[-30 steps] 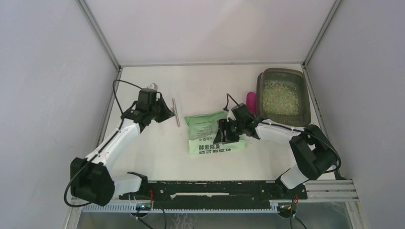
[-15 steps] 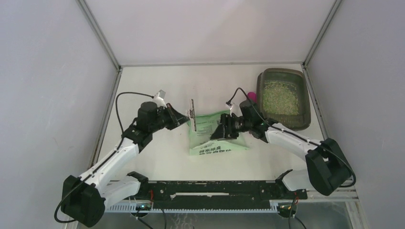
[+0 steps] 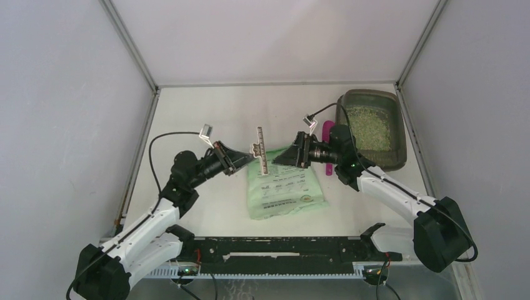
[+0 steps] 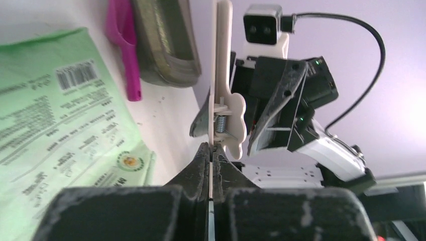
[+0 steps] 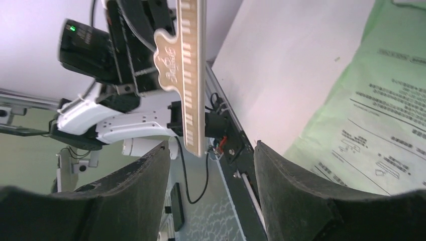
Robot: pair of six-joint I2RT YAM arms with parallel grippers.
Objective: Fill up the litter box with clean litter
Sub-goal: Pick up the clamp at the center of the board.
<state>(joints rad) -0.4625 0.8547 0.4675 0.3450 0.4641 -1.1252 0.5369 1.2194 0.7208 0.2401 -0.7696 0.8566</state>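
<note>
left gripper [image 3: 242, 159] clamped on upright clip [image 3: 260, 149] | right gripper [image 3: 282, 157] jaws wide, empty, just right of it | green bag [image 3: 284, 186] flat below | clean litter [image 3: 365, 128] in litter box [image 3: 400, 145], far right

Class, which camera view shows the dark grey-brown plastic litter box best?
The top external view: the whole dark grey-brown rectangular plastic litter box shows, rim and pale granules inside. The left wrist view catches only one rounded end from the side. The right wrist view does not show it.
</note>
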